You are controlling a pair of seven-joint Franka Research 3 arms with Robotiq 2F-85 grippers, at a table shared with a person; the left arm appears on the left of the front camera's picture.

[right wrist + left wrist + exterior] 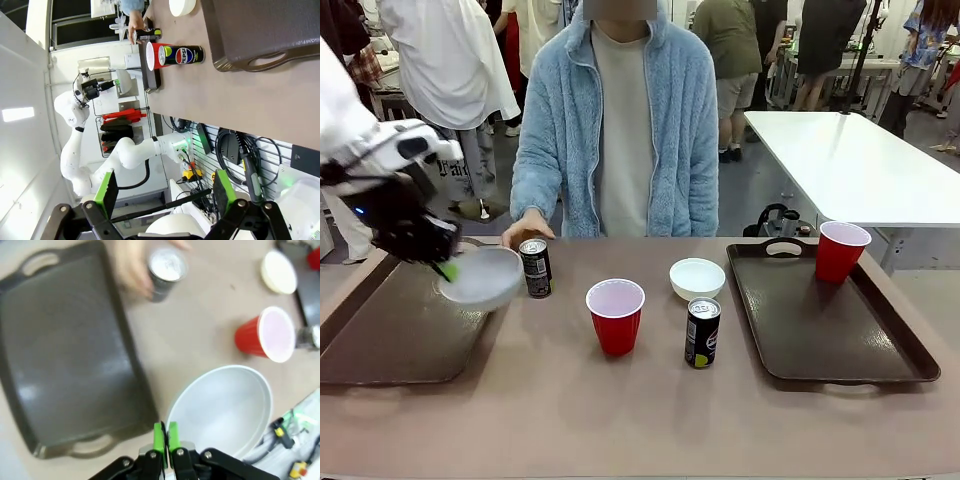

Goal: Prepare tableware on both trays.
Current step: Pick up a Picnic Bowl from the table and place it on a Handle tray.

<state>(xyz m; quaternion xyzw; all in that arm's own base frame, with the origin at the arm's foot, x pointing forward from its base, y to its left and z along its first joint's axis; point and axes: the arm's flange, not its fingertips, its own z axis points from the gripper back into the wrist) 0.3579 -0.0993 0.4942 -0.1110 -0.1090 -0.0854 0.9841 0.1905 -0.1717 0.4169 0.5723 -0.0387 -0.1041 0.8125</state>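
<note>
1. Count — two brown trays: left tray (400,330) and right tray (830,320). Two red cups, two white bowls, two black cans.
2. Left gripper (165,430): the green pads are pinched together on the rim of the held bowl (225,410). This bowl hangs tilted in the air at the left tray's inner edge.
3. Right gripper (165,189): the jaws are spread wide, with nothing between them.
4. Edges and room — the left tray's floor is bare. The right tray carries the tray cup (841,250) at its far corner by the cut-out handle; the rest of its floor is free.
5. The table strip between the trays holds the far can (535,267), with a person's hand (525,228) just behind it. It also holds the centre cup (616,315), the second bowl (697,278) and, just in front of that bowl, the near can (702,333).
6. Appearance: the held bowl is small, round, plain white and empty.
</note>
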